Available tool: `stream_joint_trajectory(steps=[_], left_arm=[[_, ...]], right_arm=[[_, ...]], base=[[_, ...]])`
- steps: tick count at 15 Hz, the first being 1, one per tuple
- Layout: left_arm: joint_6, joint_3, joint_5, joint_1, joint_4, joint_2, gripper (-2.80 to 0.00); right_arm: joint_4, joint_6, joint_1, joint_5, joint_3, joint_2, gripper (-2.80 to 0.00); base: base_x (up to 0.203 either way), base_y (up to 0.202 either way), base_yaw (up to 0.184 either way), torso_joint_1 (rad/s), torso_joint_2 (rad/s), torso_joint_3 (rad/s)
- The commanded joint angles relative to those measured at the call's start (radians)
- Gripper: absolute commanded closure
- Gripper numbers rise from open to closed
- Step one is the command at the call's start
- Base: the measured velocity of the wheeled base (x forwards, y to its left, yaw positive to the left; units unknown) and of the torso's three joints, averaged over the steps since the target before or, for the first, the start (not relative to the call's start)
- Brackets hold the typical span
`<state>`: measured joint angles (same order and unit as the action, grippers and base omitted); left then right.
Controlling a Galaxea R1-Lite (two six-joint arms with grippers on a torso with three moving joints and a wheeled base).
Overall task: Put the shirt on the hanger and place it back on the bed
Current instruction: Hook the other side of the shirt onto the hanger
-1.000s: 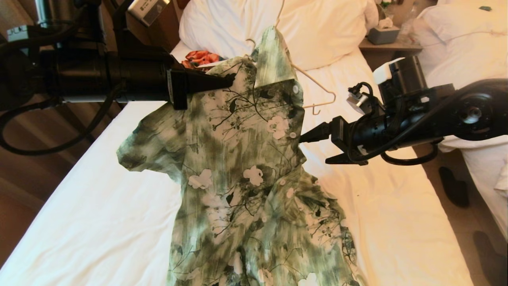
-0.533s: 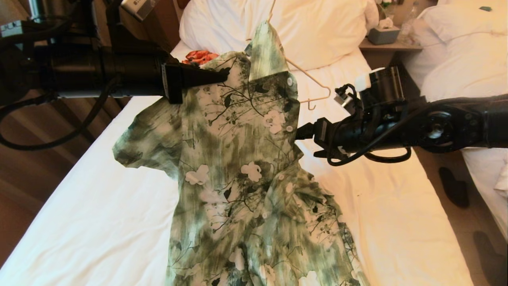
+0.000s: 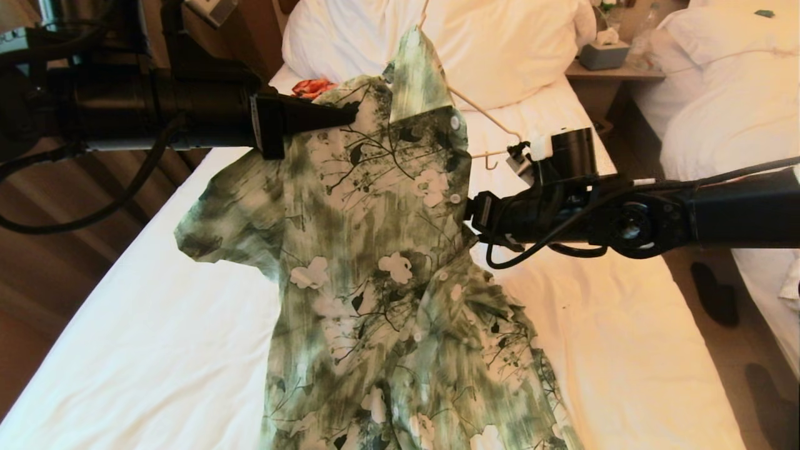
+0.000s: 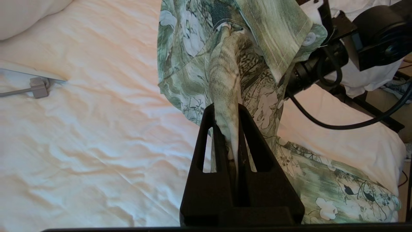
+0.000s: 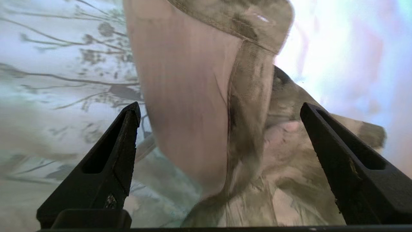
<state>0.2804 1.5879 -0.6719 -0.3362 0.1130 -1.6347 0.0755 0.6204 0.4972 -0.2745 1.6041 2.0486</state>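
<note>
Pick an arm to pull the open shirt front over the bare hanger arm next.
Right. The right gripper is open at the shirt front edge, just below the hanger's exposed arm. The left gripper is shut on the shoulder fabric, holding the shirt up.

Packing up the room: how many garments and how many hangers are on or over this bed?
Garments: 2, the shirt and an orange floral garment.
Hangers: 2, the cream hanger and a clip hanger.
Total: 4.
</note>
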Motion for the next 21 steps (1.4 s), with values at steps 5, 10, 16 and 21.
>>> stream_joint_trajectory(steps=[5,10,16,21], left_arm=[[0.002,-0.002,-0.005,-0.001,0.001,0.009,0.0],[0.002,-0.003,-0.005,0.006,0.002,0.012,0.0],[0.002,-0.008,-0.006,0.04,0.001,-0.005,0.0],[0.002,-0.029,-0.005,0.049,-0.001,-0.01,0.0]], right_arm=[[0.001,-0.002,0.012,0.051,0.101,0.098,0.0],[0.002,-0.002,0.012,0.057,0.124,0.105,0.0],[-0.007,0.004,-0.038,0.164,0.039,0.035,0.0],[-0.007,0.005,-0.074,0.164,0.031,0.018,0.0]], base=[[0.0,0.0,0.0,0.0,0.0,0.0],[0.0,0.0,0.0,0.0,0.0,0.0],[0.0,0.0,0.0,0.0,0.0,0.0],[0.0,0.0,0.0,0.0,0.0,0.0]])
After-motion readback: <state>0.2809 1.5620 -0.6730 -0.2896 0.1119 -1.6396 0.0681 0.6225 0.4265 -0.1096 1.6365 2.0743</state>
